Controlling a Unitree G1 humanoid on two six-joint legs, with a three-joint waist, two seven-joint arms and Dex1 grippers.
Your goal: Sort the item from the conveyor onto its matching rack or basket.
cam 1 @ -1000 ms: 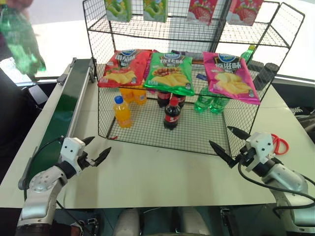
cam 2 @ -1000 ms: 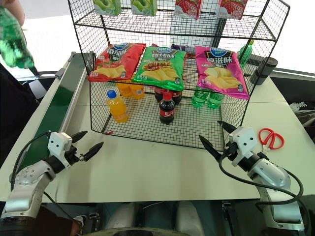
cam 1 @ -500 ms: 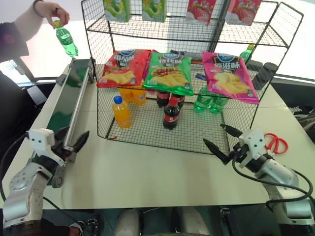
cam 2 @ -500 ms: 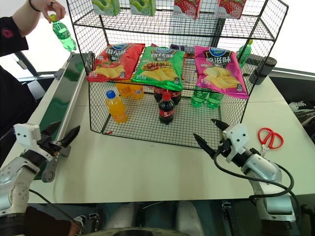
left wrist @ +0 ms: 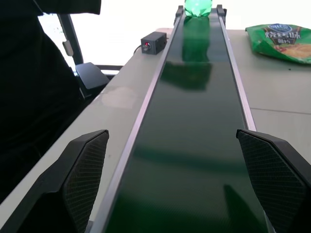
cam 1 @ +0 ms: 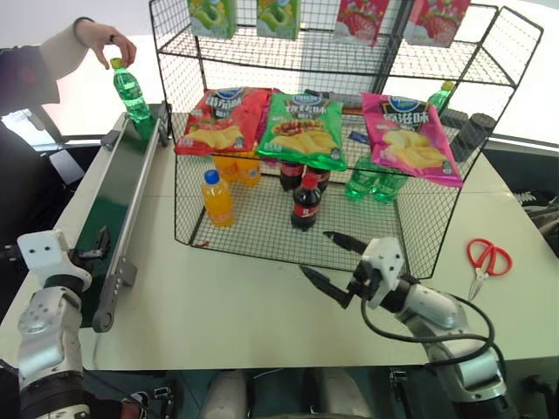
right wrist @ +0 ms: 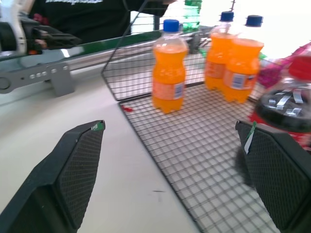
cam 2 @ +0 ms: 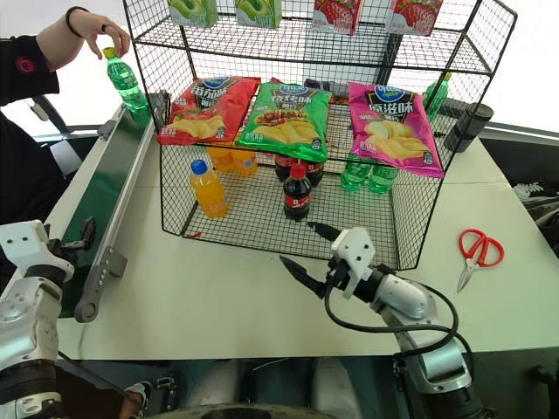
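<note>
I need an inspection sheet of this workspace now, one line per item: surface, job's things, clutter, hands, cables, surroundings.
Surface: white table, bare at the front.
Job's things: green bottle upright at the far end of the conveyor, a person's hand on its cap; black wire rack on the table, orange, cola and green bottles in its lowest basket, chip bags on the tier above.
Clutter: red scissors right of the rack.
Hands: left hand open over the near end of the belt; right hand open, at the rack's front wall.
Cables: black cable looped on the right arm.
Surroundings: person at the conveyor's far end.
</note>
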